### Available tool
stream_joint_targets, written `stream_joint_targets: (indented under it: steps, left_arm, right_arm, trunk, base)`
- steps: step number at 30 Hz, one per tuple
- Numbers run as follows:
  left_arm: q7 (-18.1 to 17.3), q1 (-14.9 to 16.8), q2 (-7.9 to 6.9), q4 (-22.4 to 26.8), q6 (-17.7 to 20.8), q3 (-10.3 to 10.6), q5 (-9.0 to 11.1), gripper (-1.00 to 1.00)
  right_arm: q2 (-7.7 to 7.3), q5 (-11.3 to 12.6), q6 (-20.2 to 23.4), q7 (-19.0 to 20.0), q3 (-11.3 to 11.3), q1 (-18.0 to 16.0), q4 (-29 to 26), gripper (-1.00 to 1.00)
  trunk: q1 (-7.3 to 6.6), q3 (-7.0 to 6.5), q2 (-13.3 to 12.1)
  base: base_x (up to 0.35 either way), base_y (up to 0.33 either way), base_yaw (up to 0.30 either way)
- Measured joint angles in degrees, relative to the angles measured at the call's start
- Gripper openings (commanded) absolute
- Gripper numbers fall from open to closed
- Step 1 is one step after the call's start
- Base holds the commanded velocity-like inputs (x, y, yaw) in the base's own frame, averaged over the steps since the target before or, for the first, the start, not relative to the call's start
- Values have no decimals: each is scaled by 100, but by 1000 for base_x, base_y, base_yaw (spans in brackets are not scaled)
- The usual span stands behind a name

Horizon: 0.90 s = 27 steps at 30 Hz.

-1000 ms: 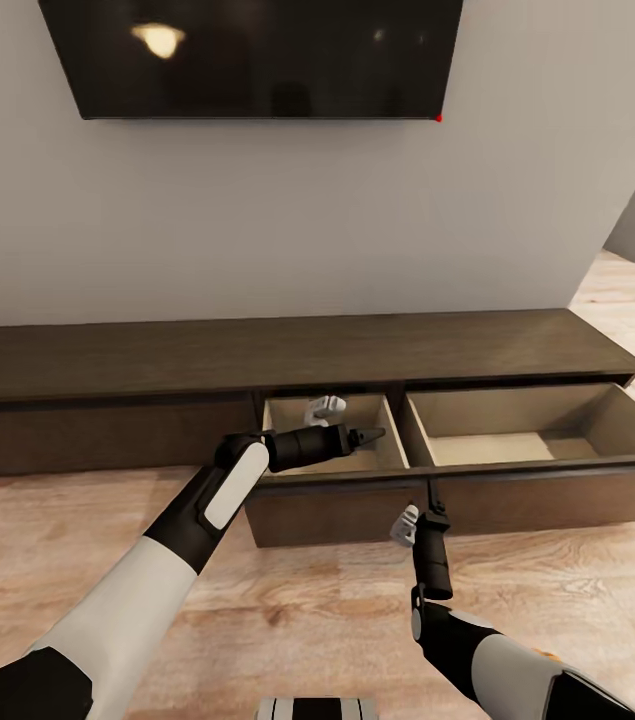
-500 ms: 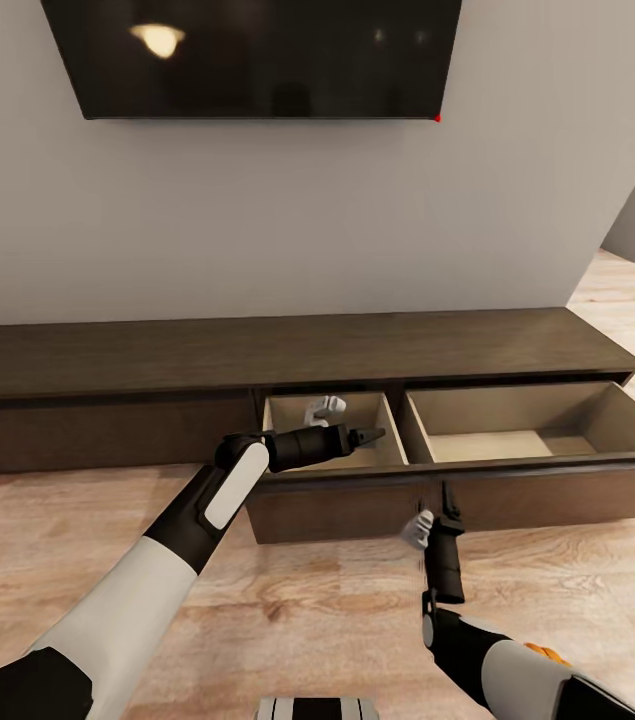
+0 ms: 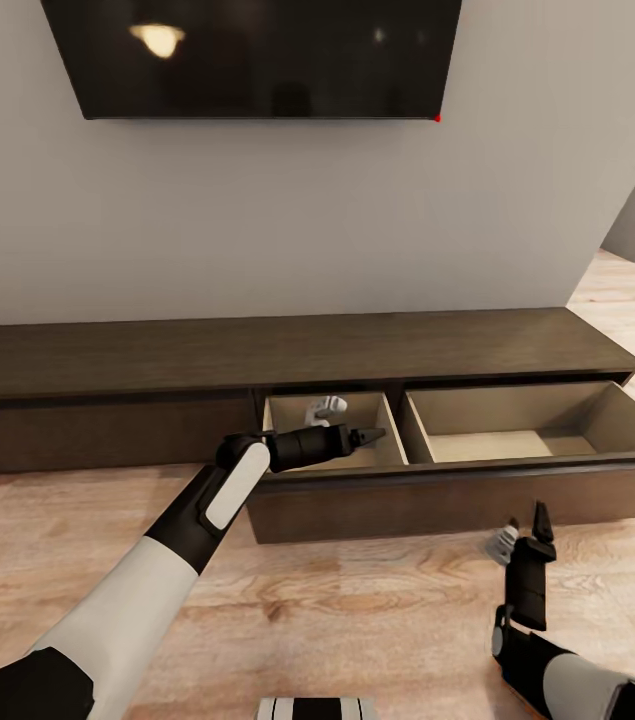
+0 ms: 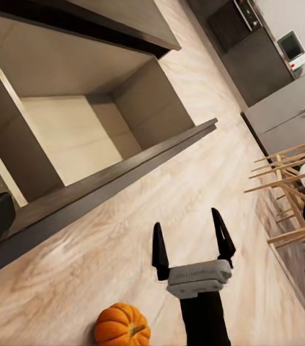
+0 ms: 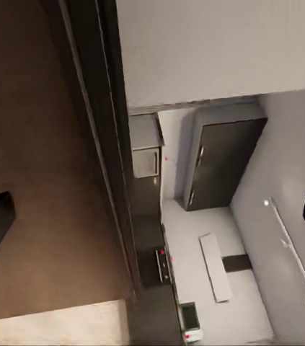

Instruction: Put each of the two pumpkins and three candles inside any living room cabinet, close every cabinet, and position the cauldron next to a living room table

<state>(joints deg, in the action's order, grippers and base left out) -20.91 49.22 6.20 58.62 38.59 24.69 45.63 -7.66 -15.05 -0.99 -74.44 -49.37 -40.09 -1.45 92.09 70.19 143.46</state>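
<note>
The long dark-brown cabinet [image 3: 287,352] stands against the wall with its middle drawer [image 3: 377,455] and right drawer [image 3: 547,478] pulled out, pale beige inside. My left gripper [image 3: 375,435] hovers open over the middle drawer's front edge. The small white-grey piece seen over that drawer is part of my left gripper. My right gripper [image 3: 525,522] is low above the floor in front of the right drawer, open and empty, and it also appears as the right gripper [image 4: 187,220] in the left wrist view. An orange pumpkin [image 4: 122,326] sits on the floor close by it.
A dark TV [image 3: 257,55] hangs on the wall above the cabinet. To the right the room opens toward dark kitchen cupboards [image 4: 267,50], and wooden chairs [image 4: 289,173] stand beyond the cabinet's end. Light wood floor [image 3: 357,610] lies in front of the drawers.
My right arm has drawn back from the drawer fronts and swung to the right, ending lower in front of the right drawer. The left arm has stayed where it was.
</note>
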Motion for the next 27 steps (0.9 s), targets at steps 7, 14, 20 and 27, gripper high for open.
stream_joint_targets:
  steps: [7,14,20,27]
  left_arm:
    - [0,0,58,-13,-2,5,-1,100]
    - [0,-9,81,-28,-81,10,0,100]
    - [6,-5,100,-40,-121,17,-7,100]
    - [134,0,108,-139,-113,14,-11,100]
  right_arm:
    - [-904,604,-51,19,279,0,34,100]
    - [-3131,2064,-203,1546,667,-140,-842,100]
    - [-4394,3175,-66,4220,2166,-167,-1800,100]
    - [-4710,3312,1846,8715,4797,-158,-1804,100]
  trunk:
    - [0,0,0]
    - [-1,0,0]
    - [0,0,0]
    - [0,0,0]
  base:
    - [0,0,0]
    - [0,0,0]
    - [0,0,0]
    - [0,0,0]
